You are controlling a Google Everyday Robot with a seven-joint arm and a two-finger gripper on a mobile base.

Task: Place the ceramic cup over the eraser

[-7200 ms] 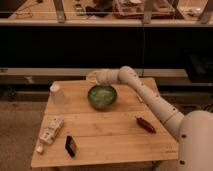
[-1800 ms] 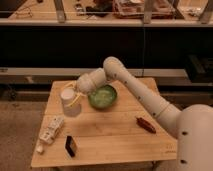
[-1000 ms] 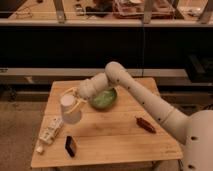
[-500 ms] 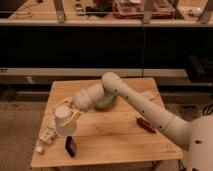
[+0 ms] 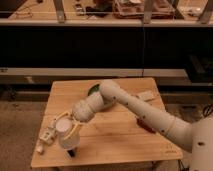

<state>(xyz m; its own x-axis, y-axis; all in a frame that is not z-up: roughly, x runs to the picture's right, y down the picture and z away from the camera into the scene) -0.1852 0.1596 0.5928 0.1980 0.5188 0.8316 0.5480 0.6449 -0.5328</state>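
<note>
The whitish ceramic cup (image 5: 64,133) is held in my gripper (image 5: 69,131), whose fingers are shut around it, near the table's front left corner. The cup is upside down with its mouth toward the table and hangs well over the table. The black eraser (image 5: 71,153) lies right under the cup; only its near end shows below the cup's lower edge. I cannot tell whether the cup touches it.
The wooden table (image 5: 125,145) carries a green bowl (image 5: 93,90), mostly hidden behind my arm, a pale beige block (image 5: 146,95) at the back right, a dark brown bar (image 5: 145,125) at the right, and a white object (image 5: 48,134) at the left edge.
My gripper has carried the cup from the back left of the table toward the front left and raised it, so it now hangs right over the eraser.
</note>
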